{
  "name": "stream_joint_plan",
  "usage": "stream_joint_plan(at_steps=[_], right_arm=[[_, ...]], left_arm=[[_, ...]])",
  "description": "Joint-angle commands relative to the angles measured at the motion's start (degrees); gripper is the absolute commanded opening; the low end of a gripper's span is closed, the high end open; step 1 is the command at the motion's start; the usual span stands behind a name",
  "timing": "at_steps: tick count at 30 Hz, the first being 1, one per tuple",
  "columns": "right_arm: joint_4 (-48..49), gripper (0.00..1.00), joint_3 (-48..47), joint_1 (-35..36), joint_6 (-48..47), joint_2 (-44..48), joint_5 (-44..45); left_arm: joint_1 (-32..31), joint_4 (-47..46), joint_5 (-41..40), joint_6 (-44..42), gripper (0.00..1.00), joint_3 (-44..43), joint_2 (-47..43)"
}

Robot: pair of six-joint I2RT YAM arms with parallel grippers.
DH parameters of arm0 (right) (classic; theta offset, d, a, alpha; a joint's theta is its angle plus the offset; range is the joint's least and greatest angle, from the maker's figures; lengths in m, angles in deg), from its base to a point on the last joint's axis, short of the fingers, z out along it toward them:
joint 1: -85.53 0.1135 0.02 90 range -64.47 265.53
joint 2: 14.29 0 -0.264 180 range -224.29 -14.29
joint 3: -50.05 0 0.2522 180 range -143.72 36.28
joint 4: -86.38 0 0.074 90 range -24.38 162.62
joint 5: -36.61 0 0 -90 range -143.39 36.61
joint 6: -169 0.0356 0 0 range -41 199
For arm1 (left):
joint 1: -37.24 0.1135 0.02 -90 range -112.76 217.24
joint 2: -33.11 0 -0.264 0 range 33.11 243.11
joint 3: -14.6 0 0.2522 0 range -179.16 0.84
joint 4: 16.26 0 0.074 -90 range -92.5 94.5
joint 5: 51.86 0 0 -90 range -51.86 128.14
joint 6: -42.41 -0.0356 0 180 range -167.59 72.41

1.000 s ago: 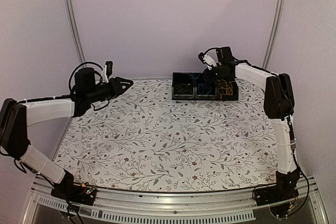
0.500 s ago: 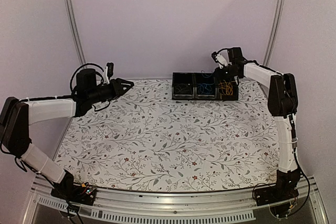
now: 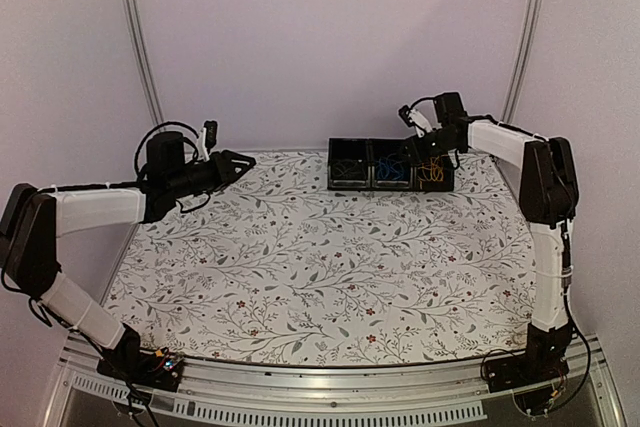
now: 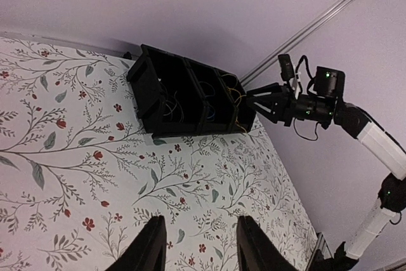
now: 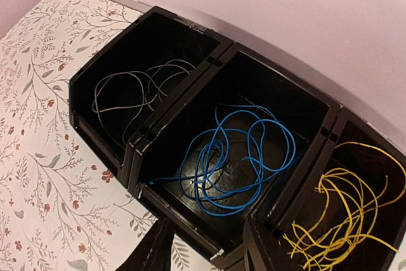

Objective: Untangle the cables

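Right wrist view had the right gripper (image 5: 209,252) spread and empty just above the black three-compartment plastic bin (image 5: 219,52), whose dividers held thin grey cables (image 5: 130,90), blue cables (image 5: 236,157) and yellow cables (image 5: 342,214) apart, apparently sorted. Farther off, the left gripper (image 4: 202,249) hung spread, empty, over the floral-patterned tablecloth (image 4: 63,157).

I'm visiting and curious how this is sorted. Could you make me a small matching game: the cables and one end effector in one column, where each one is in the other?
Column one
1. grey cable
2. blue cable
3. yellow cable
4. left end effector

Column two
A. in the middle bin
B. open and empty above the flowered table
C. in the right bin
D. in the left bin

Pairs: 1-D, 2-A, 3-C, 4-B
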Motion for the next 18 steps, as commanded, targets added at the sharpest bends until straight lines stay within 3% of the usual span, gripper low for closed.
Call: stream_joint_plan(at_steps=[1,3,6,9,10,14,18], right_arm=[[3.47,0.43,8.56,-1.86,-1.17,16.20,-3.20],[4.81,0.46,14.88,-2.82,-2.33,21.97,-5.21],[7.51,0.61,23.19,-5.04,-2.79,31.75,-7.71],[10.07,0.93,30.53,-8.69,0.35,39.80,-10.50],[11.05,0.98,32.74,-9.83,1.26,42.51,-11.57],[17.13,0.99,42.64,-10.33,6.66,52.16,-2.72],[20.03,0.99,49.95,-10.33,7.08,58.38,-0.97]], left_arm=[[0.66,2.24,0.41,-3.73,0.39,-2.24,0.04],[0.75,5.52,-1.61,-6.98,0.39,-3.84,-0.93],[0.86,10.01,-5.77,-11.91,0.39,-5.88,-2.65],[0.91,14.71,-10.56,-17.51,0.39,-8.62,-4.18],[0.89,15.90,-12.40,-19.26,0.39,-9.21,-4.81],[0.86,18.19,-18.59,-24.80,0.40,-9.95,-6.71],[0.90,18.55,-21.68,-27.58,0.41,-9.98,-6.98]])
